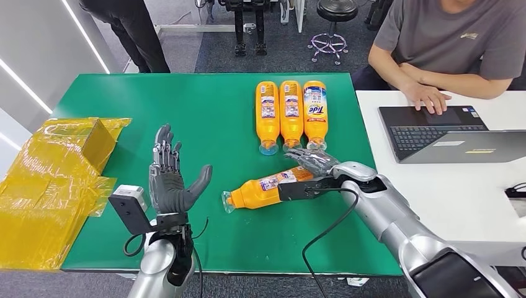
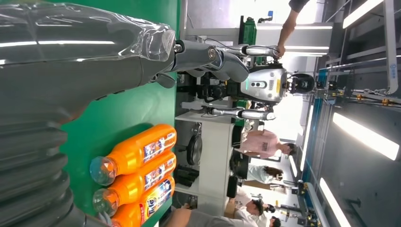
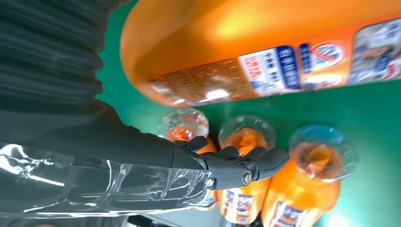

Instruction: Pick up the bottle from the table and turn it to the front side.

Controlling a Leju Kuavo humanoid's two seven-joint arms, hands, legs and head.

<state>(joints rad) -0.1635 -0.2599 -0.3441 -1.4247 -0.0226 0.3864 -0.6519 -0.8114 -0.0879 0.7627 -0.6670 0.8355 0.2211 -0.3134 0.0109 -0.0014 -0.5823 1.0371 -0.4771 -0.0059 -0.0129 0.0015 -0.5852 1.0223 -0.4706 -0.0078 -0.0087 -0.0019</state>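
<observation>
Nearest the camera, low in the head view, the left hand [image 1: 169, 180] stands upright over the green table [image 1: 205, 112], palm turned inward, fingers spread and holding nothing; to its left a heap of yellow plastic packaging [image 1: 53, 180] covers the table's corner; moving right, the bottle [image 1: 268, 188] lies on its side near the middle of the table, cap toward the left hand, its small back label facing up; the right hand [image 1: 315, 162] reaches over the bottle's base end, fingers extended rather than curled, and the right wrist view shows them stretched beyond the orange body toward the row behind, so I cannot tell whether they touch it, and I judge no grip is made yet; behind it three more orange bottles [image 1: 291, 115] lie side by side, caps toward the robot, the rightmost showing its front label; further right a person [image 1: 446, 43] sits at a white desk with a laptop [image 1: 434, 130]; to do this step well, the right hand should probably settle lower around the thick part of the body, close firmly before lifting since the plastic looks slick, stay well apart from the nearby caps, then roll the bottle until the large front label faces up.
</observation>
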